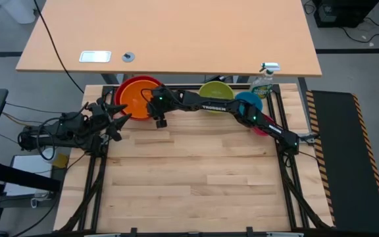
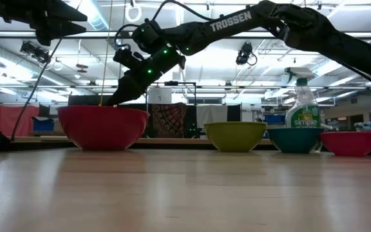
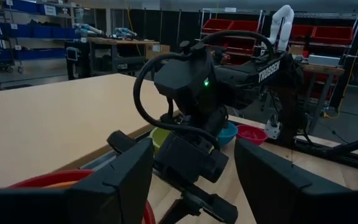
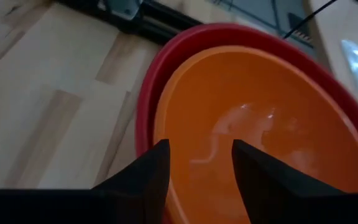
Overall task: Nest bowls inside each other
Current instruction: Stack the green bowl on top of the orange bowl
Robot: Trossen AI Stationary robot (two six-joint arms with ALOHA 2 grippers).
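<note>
Hovering over the orange bowl (image 4: 260,130), right gripper (image 4: 194,171) has fingers spread, pinching nothing; tips sit just above the bowl's near rim. Orange bowl is nested inside the red bowl (image 1: 125,87) at the table's far left. Lime green bowl (image 1: 216,91), blue bowl (image 1: 250,100) and magenta bowl (image 2: 351,142) stand in a row to the right along the far edge, each separate. Spray bottle (image 1: 264,82) stands behind the blue one. Left gripper (image 1: 118,117) waits just left of the red bowl, fingers spread, empty.
</note>
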